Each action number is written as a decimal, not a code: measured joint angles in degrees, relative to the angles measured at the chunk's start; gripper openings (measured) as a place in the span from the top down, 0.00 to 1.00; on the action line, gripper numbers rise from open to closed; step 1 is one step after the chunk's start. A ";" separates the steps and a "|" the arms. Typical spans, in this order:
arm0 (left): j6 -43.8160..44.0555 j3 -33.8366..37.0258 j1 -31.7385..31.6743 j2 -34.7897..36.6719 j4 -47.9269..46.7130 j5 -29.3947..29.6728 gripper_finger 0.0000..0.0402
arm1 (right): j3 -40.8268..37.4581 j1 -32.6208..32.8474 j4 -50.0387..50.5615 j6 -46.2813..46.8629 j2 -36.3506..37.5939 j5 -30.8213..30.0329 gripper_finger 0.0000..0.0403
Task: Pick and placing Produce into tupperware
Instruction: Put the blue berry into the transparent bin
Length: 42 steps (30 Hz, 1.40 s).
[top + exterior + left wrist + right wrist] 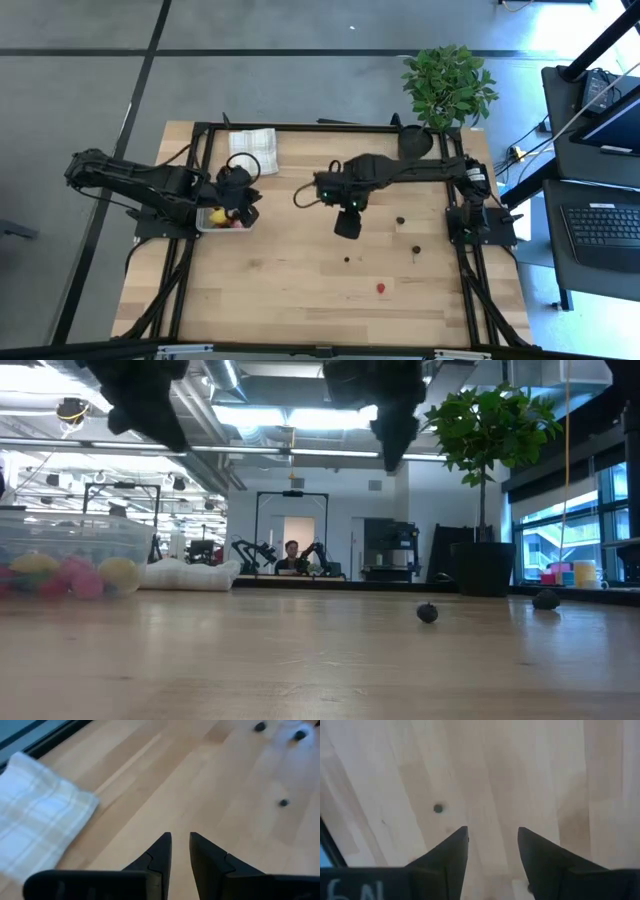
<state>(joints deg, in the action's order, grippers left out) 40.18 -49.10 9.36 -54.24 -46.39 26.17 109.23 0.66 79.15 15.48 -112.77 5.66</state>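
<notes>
The clear tupperware (207, 226) (70, 545) stands at the table's left, holding yellow and pink produce (216, 215). Above it my left gripper (243, 193) (180, 840) hangs slanting down, its fingers a narrow gap apart with nothing between them. My right gripper (347, 225) (492, 837) hangs open over the table's middle, pointing down and empty. Loose produce lies on the bare wood to the right: a red piece (381, 289) and small dark pieces (400, 220) (415, 249) (347, 259). One dark piece (438, 808) shows below the right fingers.
A folded checked white cloth (252, 150) (35, 805) lies at the far left, behind the tupperware. A leafy plant (448, 85) in a black pot (415, 142) stands at the far right corner. Black frame rails (190, 180) run along the table's sides.
</notes>
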 joint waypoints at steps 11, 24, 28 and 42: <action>-13.80 0.00 2.04 -0.09 6.45 -1.76 0.61 | 0.00 6.48 -4.89 8.41 0.00 -1.12 0.57; -18.33 0.00 6.87 -0.11 7.03 -1.64 0.54 | -0.90 18.52 -9.72 10.43 0.04 -24.83 0.57; -18.42 0.00 7.96 -0.11 7.59 -1.63 0.55 | -0.90 21.75 -10.62 15.64 0.04 -30.57 0.57; -19.73 0.00 12.06 -0.11 13.42 -1.56 0.55 | -3.94 32.31 -8.53 44.23 0.04 -45.21 0.57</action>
<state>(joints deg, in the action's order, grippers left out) 20.45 -49.10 21.42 -54.35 -32.97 24.61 105.29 32.97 70.62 59.70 -112.73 -39.55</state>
